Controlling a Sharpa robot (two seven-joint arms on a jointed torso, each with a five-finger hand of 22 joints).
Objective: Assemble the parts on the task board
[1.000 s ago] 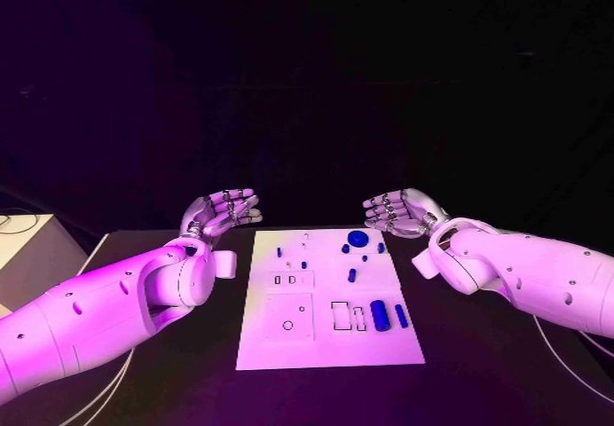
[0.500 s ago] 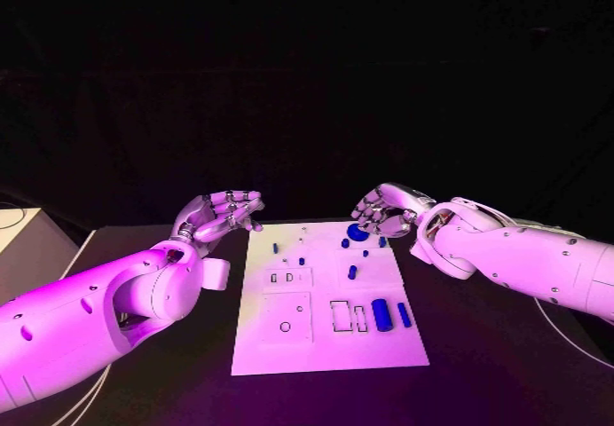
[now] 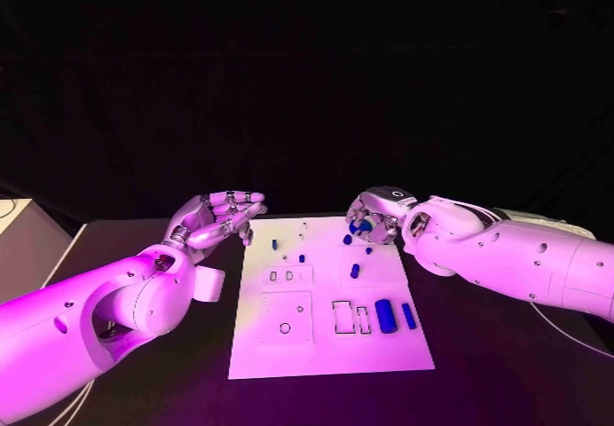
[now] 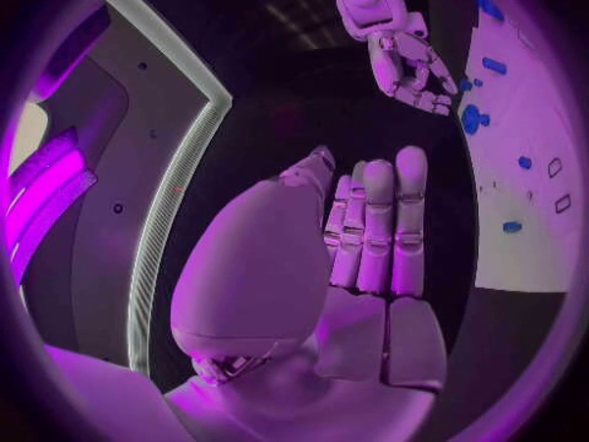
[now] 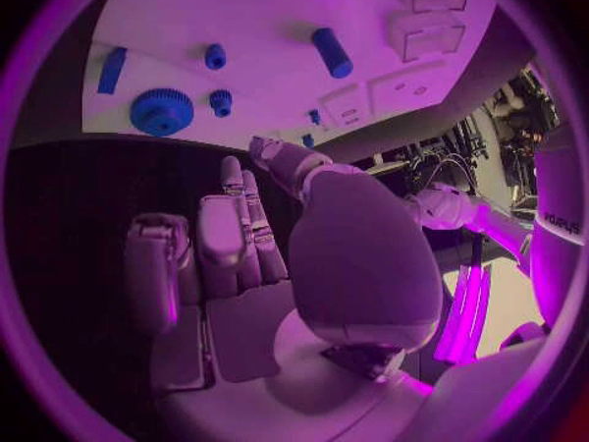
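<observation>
- Head view: we log the task board flat on the dark worktop. The right hand now hangs over the board's far edge, directly above the round blue gear; a second ago it was higher up near the board's far right corner, so it has come down and tipped palm-down. It grasps nothing, fingers curled in.
- Head view: the left hand stays raised beside the board's far left corner, released, fingers extended and holding no part. The larger blue cylinder and the slim blue bar lie near the board's near right, untouched.
- Left wrist view: the left hand shows straight fingers side by side, nothing in them. Across the board we see the right hand with fingertips pointing down just beside the gear.
- Right wrist view: the right hand sits over the worktop edge with the gear just beyond its fingertips; no contact visible.
- Judgement: the reach suggests the gear is the first part to be picked; assembly has not begun.
</observation>
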